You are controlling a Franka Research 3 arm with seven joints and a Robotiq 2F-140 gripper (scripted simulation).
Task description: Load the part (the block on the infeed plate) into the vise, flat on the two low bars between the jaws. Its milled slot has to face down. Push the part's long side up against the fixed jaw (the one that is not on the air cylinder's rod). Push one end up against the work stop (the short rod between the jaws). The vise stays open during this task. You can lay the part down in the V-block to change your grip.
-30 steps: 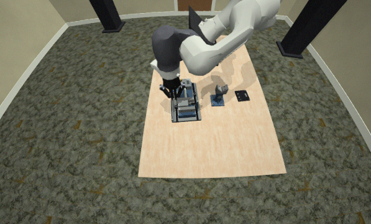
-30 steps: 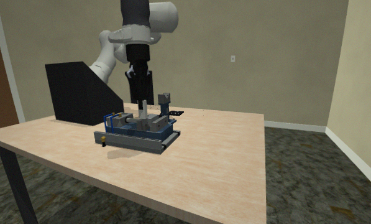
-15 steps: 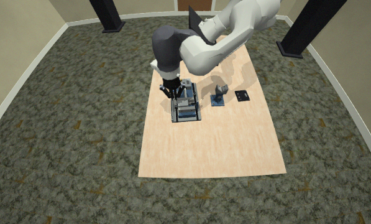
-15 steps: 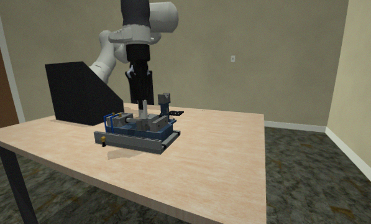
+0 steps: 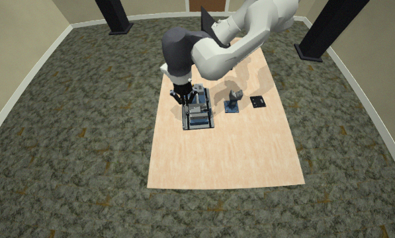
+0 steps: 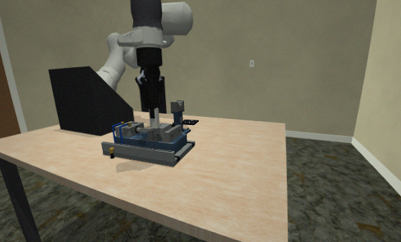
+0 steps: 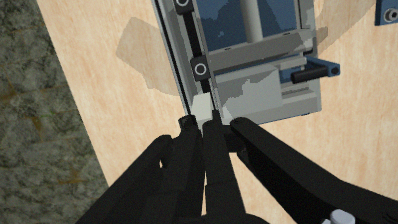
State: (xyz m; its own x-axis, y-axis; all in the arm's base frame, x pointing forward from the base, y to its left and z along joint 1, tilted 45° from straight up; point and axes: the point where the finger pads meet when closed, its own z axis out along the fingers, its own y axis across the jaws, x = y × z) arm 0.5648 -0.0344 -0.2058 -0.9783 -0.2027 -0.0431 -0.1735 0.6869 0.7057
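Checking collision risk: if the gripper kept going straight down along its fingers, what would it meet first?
Probably the vise: the shut gripper holds the part over it, though contact is hard to judge.

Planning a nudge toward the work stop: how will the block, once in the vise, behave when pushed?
The part looks rigid and flat-sided, so it likely slides rather than rolls or tips. Pushed at its end by the shut gripper, it might skew.

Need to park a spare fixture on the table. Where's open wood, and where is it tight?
Open wood: the wide near stretch of the table below the vise, and the strip right of the infeed plate. Tight: the far end, where the shut claw hangs at the vise, the V-block close beside, and the arm overhead.
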